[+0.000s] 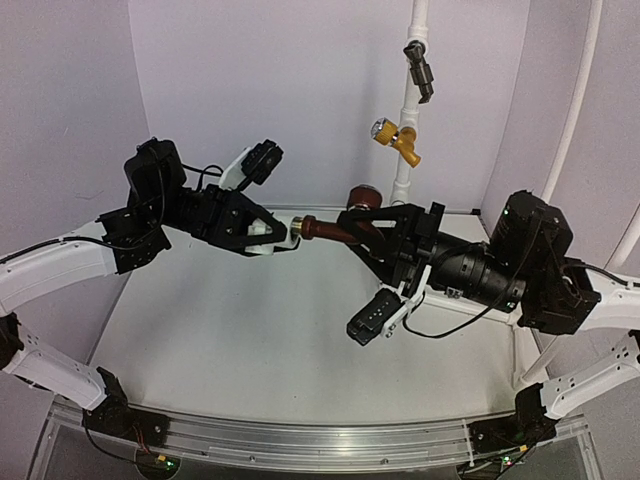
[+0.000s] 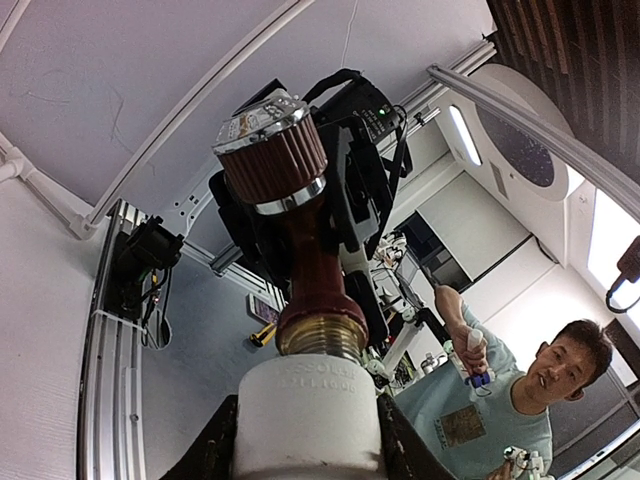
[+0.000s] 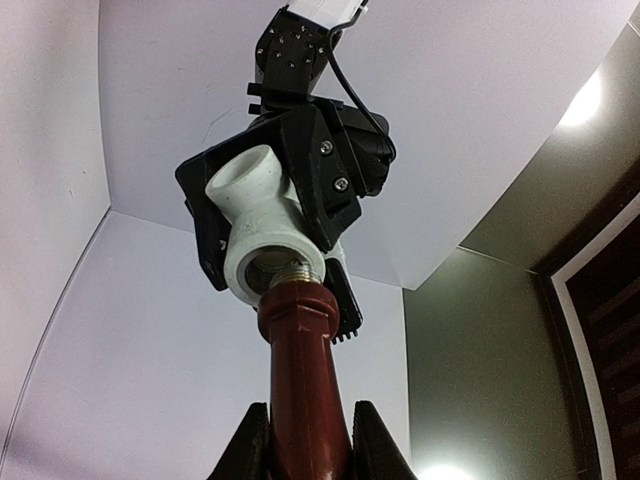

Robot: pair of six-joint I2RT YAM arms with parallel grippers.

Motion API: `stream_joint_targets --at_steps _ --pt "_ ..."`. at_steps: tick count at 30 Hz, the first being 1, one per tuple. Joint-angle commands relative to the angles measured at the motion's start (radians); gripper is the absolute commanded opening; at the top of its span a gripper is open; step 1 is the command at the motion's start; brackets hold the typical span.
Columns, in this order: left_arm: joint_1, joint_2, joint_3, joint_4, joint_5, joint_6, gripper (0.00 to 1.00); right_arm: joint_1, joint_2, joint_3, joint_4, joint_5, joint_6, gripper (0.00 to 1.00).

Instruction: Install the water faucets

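Over the tabletop, well above its surface, the two parts of the task hang in mid-air, held end to end. From the left, the left gripper has its fingers clamped on the white elbow fitting. From the right, the right gripper has its fingers clamped on the faucet, whose stem points into the fitting's socket. Keeping both on one line, I judge, lets the thread turn in without binding.

The left wrist view shows what the overhead one cannot: the copper thread meeting the socket's rim, and the ribbed knob standing off the body. The right wrist view adds the elbow's open side port and a few turns of thread at its mouth.

Farther off, just right of centre, a white pipe carries a yellow-brass valve and a dark valve.
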Motion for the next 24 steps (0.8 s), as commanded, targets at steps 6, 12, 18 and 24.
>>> stream_joint_targets --at_steps 6,12,18,24 --pt "-0.008 -0.026 0.038 0.077 -0.015 -0.003 0.00 0.017 0.006 -0.024 0.066 0.034 -0.008 0.00" --pt "-0.008 -0.026 0.032 0.109 -0.012 -0.023 0.00 0.019 -0.002 -0.038 0.072 0.046 -0.008 0.00" --pt "-0.008 -0.016 0.031 0.119 -0.015 -0.030 0.00 0.027 0.000 -0.039 0.085 0.056 -0.008 0.00" --pt "-0.008 -0.014 0.037 0.079 -0.032 0.001 0.00 0.047 0.016 -0.030 0.106 0.095 0.012 0.00"
